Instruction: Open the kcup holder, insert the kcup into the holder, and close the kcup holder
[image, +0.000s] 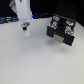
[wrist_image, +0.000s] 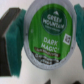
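The kcup (wrist_image: 50, 31) fills the wrist view: a round green foil lid with white lettering and a pale rim. Teal pads (wrist_image: 20, 37) press against its rim on both sides, so my gripper (wrist_image: 49, 39) is shut on it. In the exterior view my gripper (image: 26, 29) hangs low over the white table at the exterior view's left, too small and blurred to show the pod. The kcup holder (image: 60, 31), a black boxy drawer unit with small light handles, stands at the exterior view's right, well apart from the gripper. Whether a drawer is pulled out I cannot tell.
The white table (image: 35, 60) spreads toward the front of the exterior view. A dark backdrop (image: 45, 15) runs along the table's far edge. My white arm (image: 20, 9) comes down from the upper part of the exterior view's left.
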